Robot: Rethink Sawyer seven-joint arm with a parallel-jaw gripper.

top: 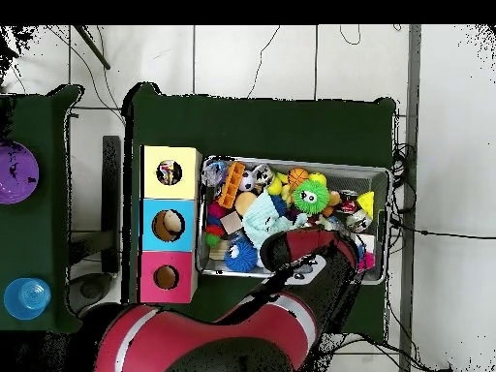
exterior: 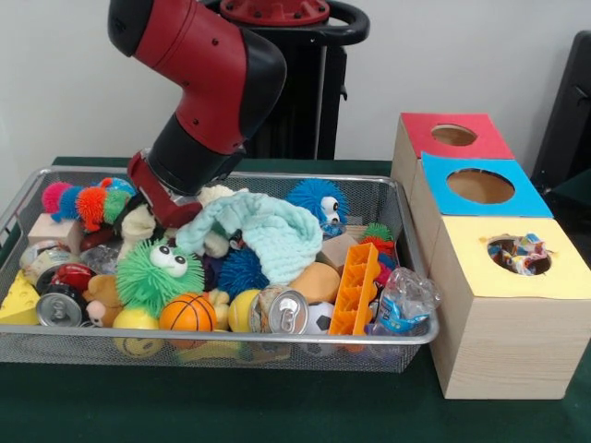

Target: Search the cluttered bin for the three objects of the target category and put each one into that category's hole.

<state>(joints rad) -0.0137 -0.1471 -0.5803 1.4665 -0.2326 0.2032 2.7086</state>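
A wire mesh bin is packed with toys. Among them are a green fuzzy ball with eyes, a small basketball, a soda can, an orange plastic rack, a blue spiky ball and a mint cloth. My gripper reaches down into the back left of the bin, beside the cloth, and clutter hides its tip. To the right stand three boxes with holes: red, blue and yellow. Crumpled wrappers show in the yellow hole.
A crumpled plastic wrapper lies in the bin's right corner, close to the yellow box. A cheese wedge and a second can sit at the bin's left end. In the overhead view, a purple object and a blue cup rest on a side table.
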